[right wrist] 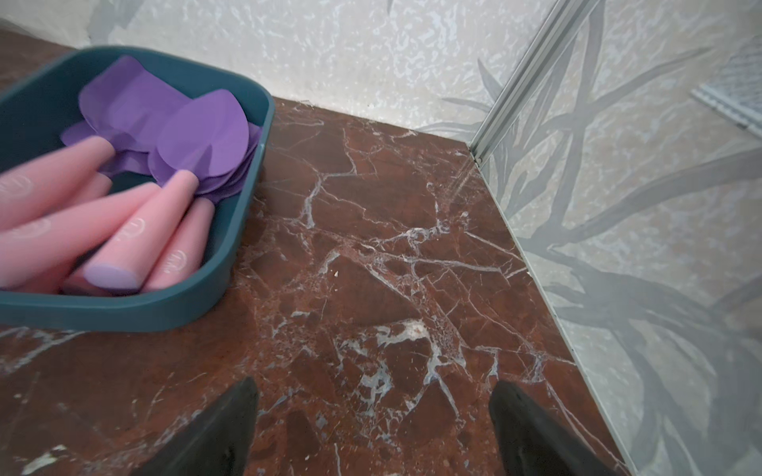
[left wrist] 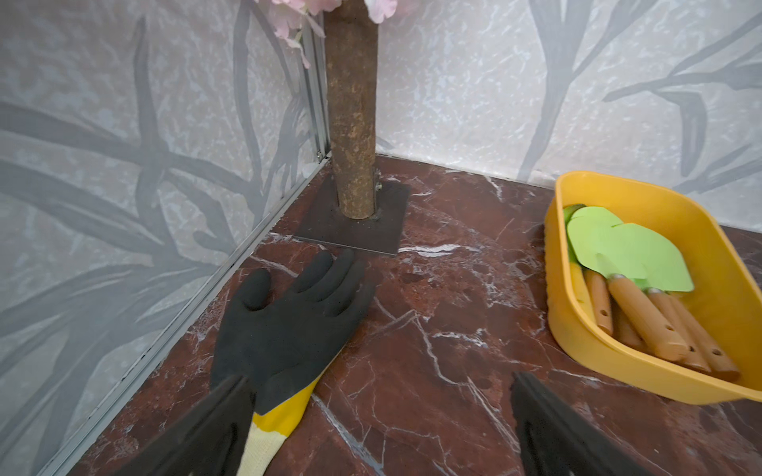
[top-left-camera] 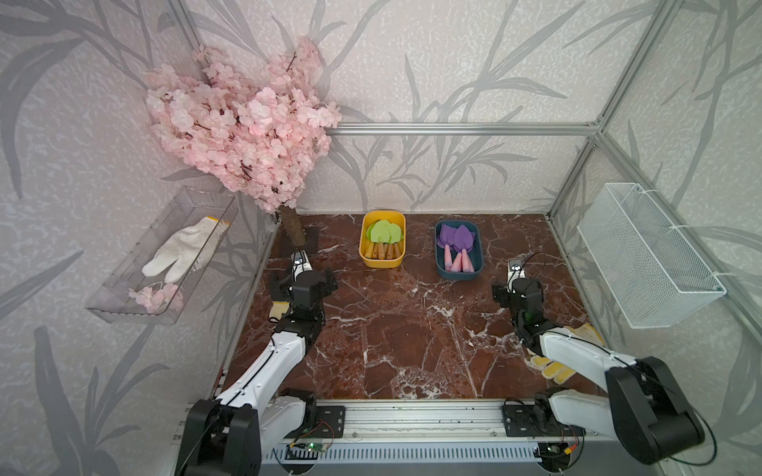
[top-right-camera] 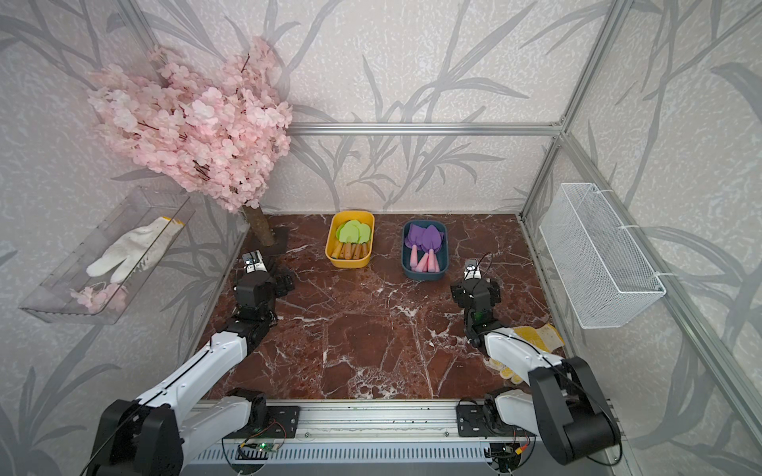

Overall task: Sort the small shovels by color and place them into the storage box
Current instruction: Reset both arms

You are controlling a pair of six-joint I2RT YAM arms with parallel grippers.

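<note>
Green shovels (left wrist: 635, 255), wooden-handled, are kept in a rounded yellow tub (left wrist: 618, 193); purple shovels (right wrist: 206, 132), pink-handled, in a teal tub (right wrist: 123, 313). The left gripper (left wrist: 379, 377) and right gripper (right wrist: 373, 383) are spread wide, empty.

Green shovels (top-left-camera: 383, 233), yellow box (top-left-camera: 381, 264)

Soft, even light; wide-angle edges bend, nearest pink handles (right wrist: 37, 214) blur.
</note>
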